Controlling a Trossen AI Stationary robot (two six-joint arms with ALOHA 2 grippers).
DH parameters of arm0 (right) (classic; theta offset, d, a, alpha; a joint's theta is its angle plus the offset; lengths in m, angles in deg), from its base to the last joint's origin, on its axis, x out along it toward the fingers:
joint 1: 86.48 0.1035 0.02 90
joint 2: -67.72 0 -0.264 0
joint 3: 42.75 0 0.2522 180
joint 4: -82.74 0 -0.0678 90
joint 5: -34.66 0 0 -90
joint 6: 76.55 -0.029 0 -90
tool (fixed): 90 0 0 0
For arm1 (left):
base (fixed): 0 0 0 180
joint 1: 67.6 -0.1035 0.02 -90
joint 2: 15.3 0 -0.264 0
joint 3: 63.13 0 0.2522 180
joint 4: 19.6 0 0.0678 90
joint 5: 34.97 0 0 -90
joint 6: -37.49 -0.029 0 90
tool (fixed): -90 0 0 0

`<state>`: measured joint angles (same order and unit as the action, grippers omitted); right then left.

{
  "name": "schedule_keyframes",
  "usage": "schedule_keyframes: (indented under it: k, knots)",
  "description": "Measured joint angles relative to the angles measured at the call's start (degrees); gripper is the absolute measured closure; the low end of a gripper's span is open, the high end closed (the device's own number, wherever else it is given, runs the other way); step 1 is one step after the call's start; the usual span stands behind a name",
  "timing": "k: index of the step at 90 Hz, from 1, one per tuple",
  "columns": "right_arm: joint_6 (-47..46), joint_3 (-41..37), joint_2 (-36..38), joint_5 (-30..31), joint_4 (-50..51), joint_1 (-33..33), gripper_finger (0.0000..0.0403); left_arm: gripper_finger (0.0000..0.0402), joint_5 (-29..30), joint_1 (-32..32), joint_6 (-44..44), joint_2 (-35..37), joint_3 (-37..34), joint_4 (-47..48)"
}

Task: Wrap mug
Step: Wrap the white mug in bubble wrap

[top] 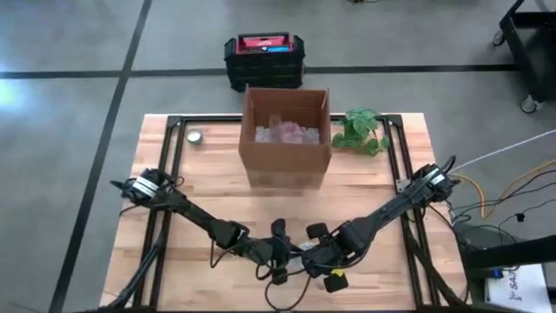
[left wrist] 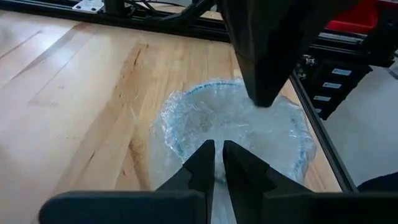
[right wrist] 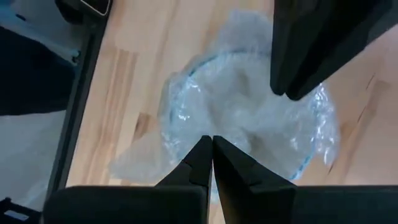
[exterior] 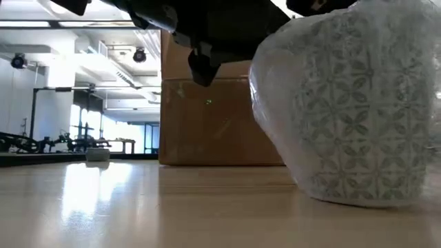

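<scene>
The mug (exterior: 351,110) stands upright on its base on the wooden table, near the middle of the front edge. It is covered in clear bubble wrap (left wrist: 236,121), and its leaf pattern shows through. The wrap sinks into the mug's mouth (right wrist: 249,106). Both arms meet right above it. My left gripper (left wrist: 217,148) and my right gripper (right wrist: 211,142) are both shut, pointing down at the wrapped mouth from opposite sides. In the high view the two grippers (top: 300,252) hide the mug. My left gripper's shut fingers point down at the wrap near the mug's rim (left wrist: 214,177); I cannot tell whether they touch it. My right gripper's shut fingertips stand over the wrap at the rim (right wrist: 186,134) on its side; I cannot tell whether they touch it.
An open cardboard box (top: 287,139) with wrapped items stands behind the mug at the table's far middle. A green plant (top: 360,130) is right of it, and a small round object (top: 195,136) sits at the far left. A black crate (top: 263,59) lies beyond the table.
</scene>
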<state>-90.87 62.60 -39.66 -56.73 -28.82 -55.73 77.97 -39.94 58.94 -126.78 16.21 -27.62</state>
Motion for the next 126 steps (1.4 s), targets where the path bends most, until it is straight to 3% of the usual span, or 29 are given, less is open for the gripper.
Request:
schedule_keyframes:
  k: [41,68,116,126]
  knots:
    - [3.73,0.07,-9.88,-0.68,-2.05,-1.42,0.0403,0.0379,-0.13,0.00,0.00,0.00,0.02,-0.17]
    - [6.01,-0.13,-11.18,-1.27,-4.44,-1.93,0.0403,0.0379,-0.46,0.04,-0.79,0.02,0.07,0.35]
    - [2.99,-0.50,1.78,-0.88,-3.96,-1.39,0.0403,0.0379,-0.58,0.04,-0.83,0.07,0.04,0.60]
    - [2.74,-0.50,2.63,4.23,-3.38,-1.58,0.0403,0.0379,-0.59,0.04,-0.83,0.07,0.04,0.56]
